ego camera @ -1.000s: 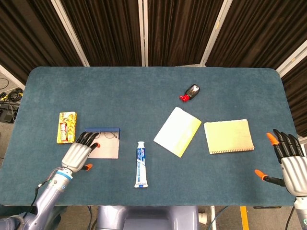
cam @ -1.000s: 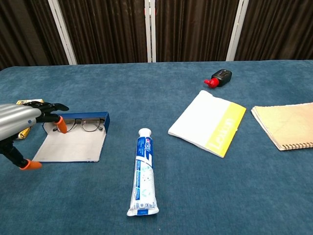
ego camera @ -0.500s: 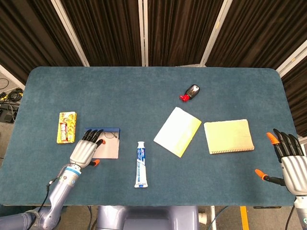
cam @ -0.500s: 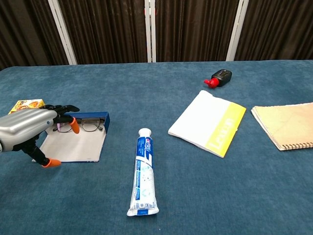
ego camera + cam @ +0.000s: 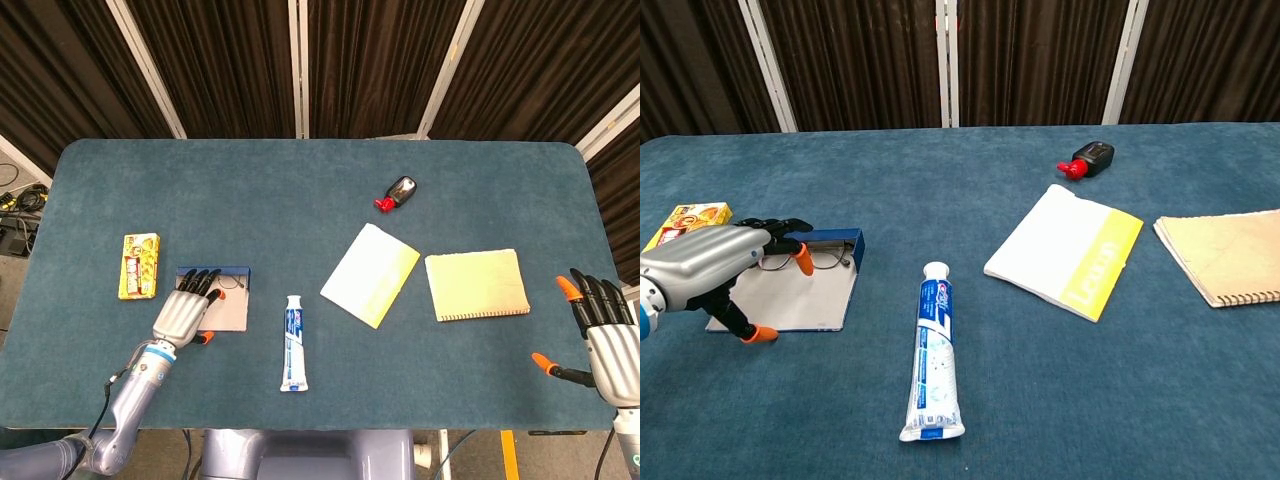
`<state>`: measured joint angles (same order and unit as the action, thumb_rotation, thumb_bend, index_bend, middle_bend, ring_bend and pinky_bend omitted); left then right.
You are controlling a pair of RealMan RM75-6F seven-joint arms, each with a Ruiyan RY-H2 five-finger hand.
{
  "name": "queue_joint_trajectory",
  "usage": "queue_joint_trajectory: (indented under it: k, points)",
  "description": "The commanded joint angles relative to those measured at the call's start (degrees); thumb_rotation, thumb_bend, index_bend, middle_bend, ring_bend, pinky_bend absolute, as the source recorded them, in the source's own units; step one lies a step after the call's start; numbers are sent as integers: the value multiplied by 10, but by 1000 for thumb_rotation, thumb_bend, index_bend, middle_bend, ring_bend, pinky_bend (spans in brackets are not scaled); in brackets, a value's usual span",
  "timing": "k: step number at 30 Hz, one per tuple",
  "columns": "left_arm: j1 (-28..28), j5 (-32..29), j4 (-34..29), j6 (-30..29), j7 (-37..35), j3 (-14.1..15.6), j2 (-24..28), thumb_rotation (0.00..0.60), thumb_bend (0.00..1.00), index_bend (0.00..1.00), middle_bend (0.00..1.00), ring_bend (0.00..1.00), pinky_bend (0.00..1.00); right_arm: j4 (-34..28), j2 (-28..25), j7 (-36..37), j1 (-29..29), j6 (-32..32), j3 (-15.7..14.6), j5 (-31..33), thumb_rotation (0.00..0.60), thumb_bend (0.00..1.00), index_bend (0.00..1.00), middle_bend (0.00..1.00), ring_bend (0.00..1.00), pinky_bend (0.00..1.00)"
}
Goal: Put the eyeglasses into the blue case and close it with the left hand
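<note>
The blue case (image 5: pixel 214 271) lies open at the table's left, its pale lid (image 5: pixel 228 313) flat toward me. The eyeglasses (image 5: pixel 233 284) rest inside it against the blue back wall (image 5: pixel 837 238); in the chest view only part of the eyeglasses (image 5: pixel 830 258) shows past my fingers. My left hand (image 5: pixel 183 312) hovers over the left part of the lid, fingers spread and holding nothing. In the chest view the left hand (image 5: pixel 710 267) hides the case's left end, thumb tip near the lid's front edge. My right hand (image 5: pixel 602 331) stays open at the table's right edge.
A toothpaste tube (image 5: pixel 292 343) lies just right of the case. A yellow snack box (image 5: pixel 139 266) sits to its left. A white-and-yellow booklet (image 5: pixel 370 274), a beige notebook (image 5: pixel 477 285) and a small black-and-red bottle (image 5: pixel 399 191) lie further right.
My left hand has slid rightward and a little forward, from the case's left edge to over its lid, covering more of the eyeglasses. The right hand has not moved.
</note>
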<state>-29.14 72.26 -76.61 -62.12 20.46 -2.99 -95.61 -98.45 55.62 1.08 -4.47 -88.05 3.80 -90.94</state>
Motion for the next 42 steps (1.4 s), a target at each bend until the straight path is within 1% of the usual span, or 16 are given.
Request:
queue_joint_trajectory:
  k: [1, 19, 21, 29, 31, 39, 42]
  points:
    - [0, -1, 5, 2, 0, -1, -3, 600, 192, 295, 0, 0, 0, 0, 0, 0, 0, 0, 0, 0, 600, 0, 0, 0, 0, 0]
    - [1, -3, 27, 12, -9, -2, -15, 600, 194, 289, 0, 0, 0, 1, 0, -1, -1, 3, 0, 2, 600, 0, 0, 0, 0, 0]
    - [2, -2, 28, 12, -9, -1, -16, 600, 214, 289, 0, 0, 0, 1, 0, -1, -1, 4, -1, 2, 600, 0, 0, 0, 0, 0]
    - [2, 0, 29, 14, -12, -2, -16, 600, 403, 293, 0, 0, 0, 0, 0, -1, -2, 5, -1, 2, 600, 0, 0, 0, 0, 0]
    - [2, 0, 27, 14, -11, -3, -15, 600, 429, 294, 0, 0, 0, 0, 0, -1, -2, 5, -1, 2, 600, 0, 0, 0, 0, 0]
    - [2, -6, 7, 14, 3, -5, -6, 600, 439, 296, 0, 0, 0, 0, 0, 0, -2, 7, -1, 2, 600, 0, 0, 0, 0, 0]
    - [1, -16, -1, 16, 10, -11, -2, 600, 440, 296, 0, 0, 0, 0, 0, 0, -2, 7, -1, 4, 600, 0, 0, 0, 0, 0]
